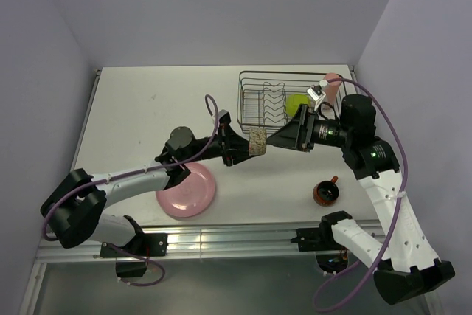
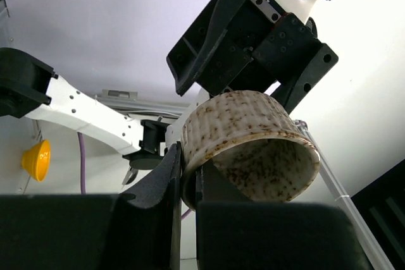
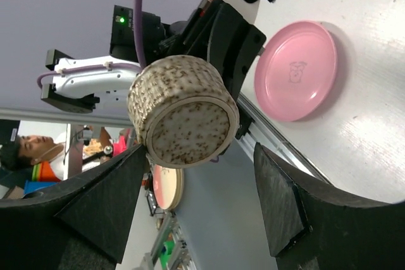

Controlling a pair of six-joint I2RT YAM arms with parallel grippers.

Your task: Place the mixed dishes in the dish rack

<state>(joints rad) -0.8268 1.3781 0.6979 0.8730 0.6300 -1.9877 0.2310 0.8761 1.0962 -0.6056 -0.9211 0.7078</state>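
Note:
My left gripper (image 1: 248, 145) is shut on the rim wall of the small speckled beige cup (image 1: 257, 140), one finger inside and one outside (image 2: 188, 181), holding it in the air on its side. My right gripper (image 1: 286, 138) is open, its fingers (image 3: 107, 207) either side of the cup's base (image 3: 183, 109) without touching it. The black wire dish rack (image 1: 254, 79) stands at the back right with the yellow-green bowl (image 1: 298, 103) inside. The salmon-pink tumbler (image 1: 332, 83) is at the rack's right end, partly hidden. The pink plate (image 1: 186, 190) and dark red mug (image 1: 325, 192) lie on the table.
The white table (image 1: 147, 108) is bounded by walls at the back and on both sides. A metal rail (image 1: 236, 240) runs along the near edge. The right arm's body (image 1: 358, 127) hangs over the rack's right end.

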